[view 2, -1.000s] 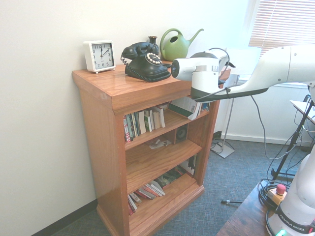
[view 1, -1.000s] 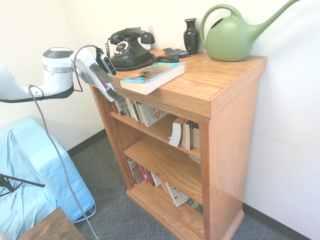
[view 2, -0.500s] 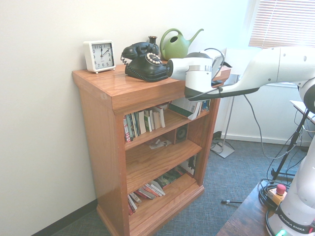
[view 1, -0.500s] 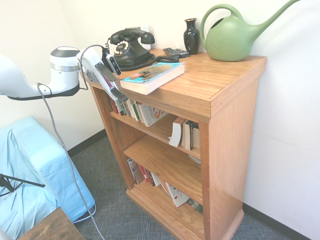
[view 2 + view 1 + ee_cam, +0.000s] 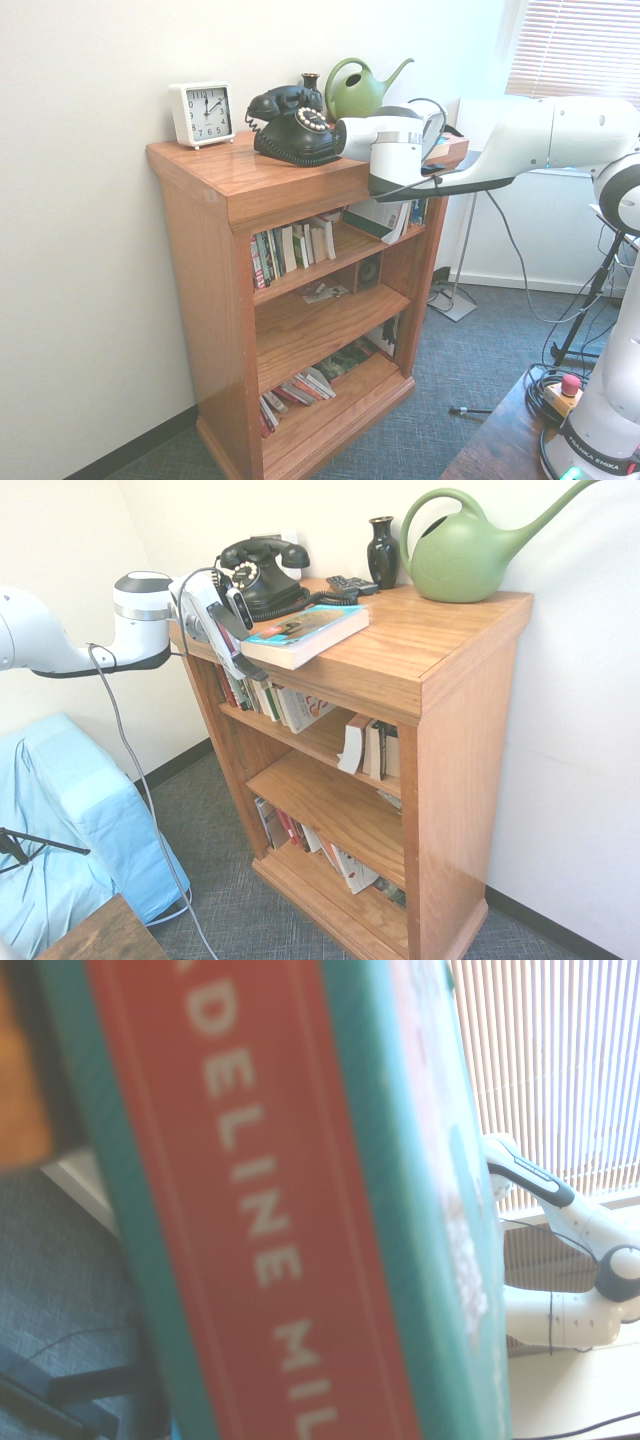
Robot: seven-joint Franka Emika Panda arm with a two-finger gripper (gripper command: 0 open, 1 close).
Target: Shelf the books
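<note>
- I see a wooden bookcase (image 5: pixel 450 645) by a pale wall (image 5: pixel 580 720)
- On top, upper centre, the book (image 5: pixel 305 633) lies cover up, long axis lower-left to upper-right
- My claw (image 5: pixel 243 645) gapes open

The middle shelf (image 5: pixel 335 795) has bare room for entry from the front; the paperback (image 5: pixel 300 637) lies ahead of the pincer (image 5: pixel 252 660).

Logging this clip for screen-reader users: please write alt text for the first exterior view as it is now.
A robot gripper, jaws open, is at the near end of a thick turquoise-covered paperback lying flat on a wooden bookcase. Behind the book are a black rotary telephone, dark vase and green watering can.
</note>
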